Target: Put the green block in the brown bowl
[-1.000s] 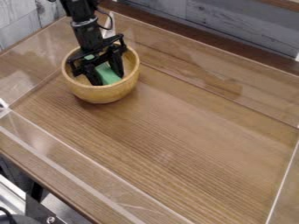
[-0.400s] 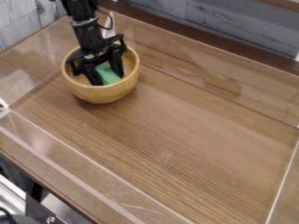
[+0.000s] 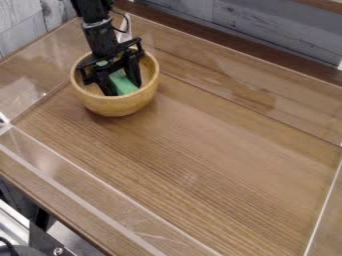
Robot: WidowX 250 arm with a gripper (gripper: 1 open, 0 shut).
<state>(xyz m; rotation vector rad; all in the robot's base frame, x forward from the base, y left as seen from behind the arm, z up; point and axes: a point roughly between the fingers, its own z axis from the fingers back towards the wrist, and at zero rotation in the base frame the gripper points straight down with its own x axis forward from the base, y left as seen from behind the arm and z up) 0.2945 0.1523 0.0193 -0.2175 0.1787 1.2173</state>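
Wooden table [image 3: 201, 150] unchanged: pincer [image 3: 112, 78] stays inside brown bowl [image 3: 94, 103], still pinching green block [image 3: 123, 85].

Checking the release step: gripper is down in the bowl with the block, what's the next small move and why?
Probably open the gripper to release. The green block already sits inside the brown bowl, with the gripper's fingers reaching down inside the rim on either side of it, so only letting go, then lifting clear, seems left.
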